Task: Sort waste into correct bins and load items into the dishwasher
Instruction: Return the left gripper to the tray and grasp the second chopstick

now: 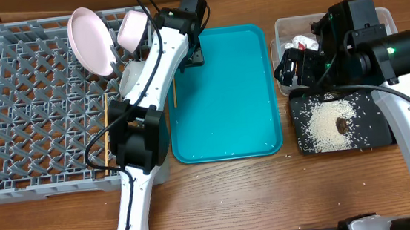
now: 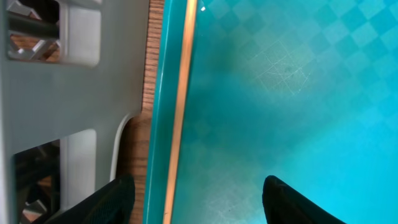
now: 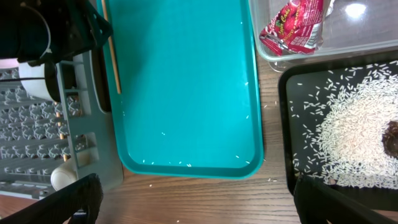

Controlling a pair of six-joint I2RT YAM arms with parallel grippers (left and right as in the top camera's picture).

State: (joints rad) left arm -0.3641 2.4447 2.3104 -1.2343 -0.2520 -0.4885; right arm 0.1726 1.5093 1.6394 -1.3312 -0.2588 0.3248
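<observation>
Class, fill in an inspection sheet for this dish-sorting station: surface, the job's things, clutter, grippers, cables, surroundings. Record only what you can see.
Surface: wooden table, a few stray grains on it.
Job's things: plate and pink bowl stand in the dish rack; a chopstick lies in the rack, a second chopstick along the teal tray's left edge; wrapper in the clear tub; rice and brown lump on the black tray.
Clutter: teal tray, more grains at its end nearest the robot.
Grippers: left gripper open over the second chopstick, not gripping it; right gripper open, empty.
Cables: black cable loops over the rack.
Surroundings: nothing seen.
</observation>
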